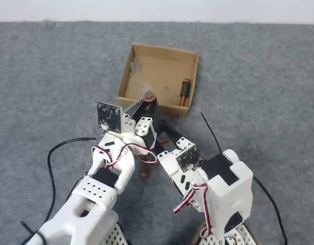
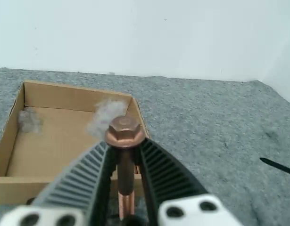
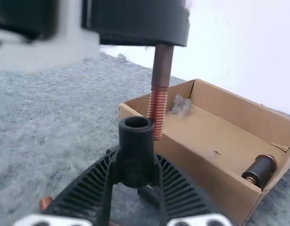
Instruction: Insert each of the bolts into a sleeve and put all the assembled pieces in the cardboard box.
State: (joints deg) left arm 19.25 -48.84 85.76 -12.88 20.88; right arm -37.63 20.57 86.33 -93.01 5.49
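Counter (image 1: 44, 76): covered in a grey, short-pile, felt-like mat as far as the views reach. Its texture is mottled and slightly fuzzy.

Back of the counter: the mat meets a plain white wall (image 1: 157, 10) along a straight seam that runs across the far side in the high view.

Left wrist view: a second white wall (image 2: 288, 66) joins the first at a corner, and the mat runs up to both. Both walls are bare and matt.

Light: even and diffuse. Shadows on the mat are soft and faint, and the walls are lit uniformly.

The left end effector (image 2: 123, 147) clamps a copper bolt (image 2: 124, 133), hex head outward, near the cardboard box (image 2: 74, 96).
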